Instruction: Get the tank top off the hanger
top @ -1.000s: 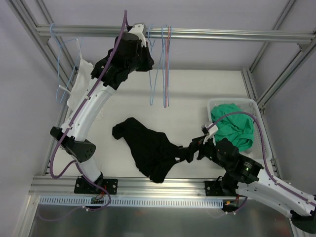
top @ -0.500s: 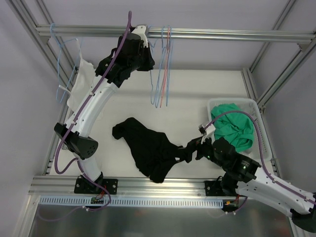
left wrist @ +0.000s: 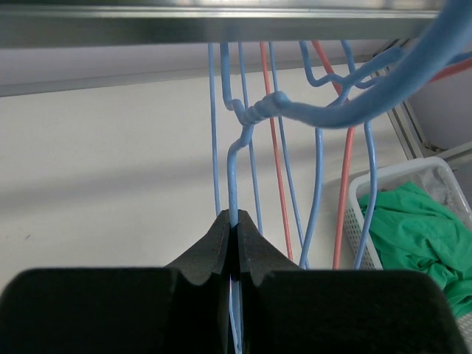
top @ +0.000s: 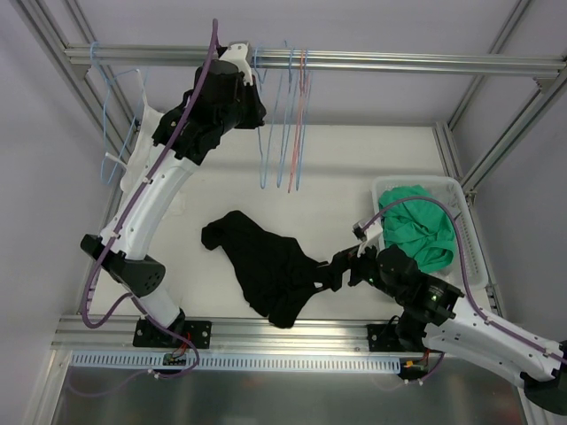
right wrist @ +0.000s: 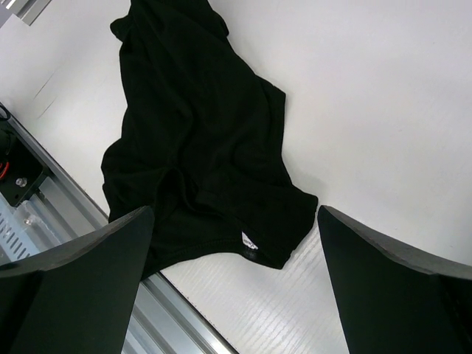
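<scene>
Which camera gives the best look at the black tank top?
Top external: the whole black tank top shows, lying crumpled on the table. Right wrist shows it closer, but cropped at the top edge. Left wrist misses it.

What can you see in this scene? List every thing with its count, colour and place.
tank top: one, black, crumpled on the table
cloth: one, green, in the basket
basket: one, white, table's right side
garment: one, white, hanging at far left
hangers: several, blue and red, on the rail
left gripper: shut on a blue hanger
right gripper: open, above the tank top's edge
</scene>
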### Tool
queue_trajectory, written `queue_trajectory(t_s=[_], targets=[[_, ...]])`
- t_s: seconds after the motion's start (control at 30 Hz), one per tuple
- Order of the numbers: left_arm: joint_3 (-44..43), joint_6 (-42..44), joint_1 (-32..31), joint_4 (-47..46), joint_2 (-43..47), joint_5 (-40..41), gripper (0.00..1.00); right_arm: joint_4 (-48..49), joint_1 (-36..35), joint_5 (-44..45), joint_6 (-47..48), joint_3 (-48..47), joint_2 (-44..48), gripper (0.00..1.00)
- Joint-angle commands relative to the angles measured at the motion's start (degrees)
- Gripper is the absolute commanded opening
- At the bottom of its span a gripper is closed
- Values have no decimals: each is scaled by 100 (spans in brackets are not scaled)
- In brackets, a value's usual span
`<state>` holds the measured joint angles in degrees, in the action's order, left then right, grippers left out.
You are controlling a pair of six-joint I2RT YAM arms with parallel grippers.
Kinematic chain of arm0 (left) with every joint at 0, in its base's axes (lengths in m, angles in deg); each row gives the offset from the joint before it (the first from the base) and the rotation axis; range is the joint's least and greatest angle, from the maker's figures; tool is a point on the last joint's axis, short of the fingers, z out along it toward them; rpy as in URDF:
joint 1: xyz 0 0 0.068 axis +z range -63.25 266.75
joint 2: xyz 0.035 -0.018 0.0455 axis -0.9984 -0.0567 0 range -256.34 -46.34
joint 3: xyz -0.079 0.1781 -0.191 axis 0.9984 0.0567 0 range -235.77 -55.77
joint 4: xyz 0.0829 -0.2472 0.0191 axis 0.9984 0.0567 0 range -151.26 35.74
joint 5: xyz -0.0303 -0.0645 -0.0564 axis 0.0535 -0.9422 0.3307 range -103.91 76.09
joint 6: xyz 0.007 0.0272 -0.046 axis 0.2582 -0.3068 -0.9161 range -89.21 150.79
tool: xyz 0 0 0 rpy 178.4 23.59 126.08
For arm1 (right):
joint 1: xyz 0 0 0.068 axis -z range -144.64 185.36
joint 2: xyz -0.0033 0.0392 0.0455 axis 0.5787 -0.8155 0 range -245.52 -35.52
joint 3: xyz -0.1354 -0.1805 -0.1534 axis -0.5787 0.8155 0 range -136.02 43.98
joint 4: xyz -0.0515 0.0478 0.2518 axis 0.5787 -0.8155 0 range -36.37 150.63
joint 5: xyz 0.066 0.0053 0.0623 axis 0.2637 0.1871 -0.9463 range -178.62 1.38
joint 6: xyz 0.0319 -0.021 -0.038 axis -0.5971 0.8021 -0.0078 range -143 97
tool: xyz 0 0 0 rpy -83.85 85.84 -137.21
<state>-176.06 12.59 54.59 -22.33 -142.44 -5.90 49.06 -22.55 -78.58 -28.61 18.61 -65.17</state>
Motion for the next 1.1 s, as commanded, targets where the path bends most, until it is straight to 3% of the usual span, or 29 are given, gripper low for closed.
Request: queue_trajectory(t_s=[0.0, 0.57, 1.07], targets=[[-205, 167, 26, -35, 170, -1, 0, 410, -18, -37, -116, 40, -85, 100], [-205, 457, 26, 79, -638, -652, 0, 340, -10, 7, -134, 120, 100, 100], [-1295, 413, -44, 105, -911, -555, 0, 375, -10, -29, -178, 93, 29, 99]])
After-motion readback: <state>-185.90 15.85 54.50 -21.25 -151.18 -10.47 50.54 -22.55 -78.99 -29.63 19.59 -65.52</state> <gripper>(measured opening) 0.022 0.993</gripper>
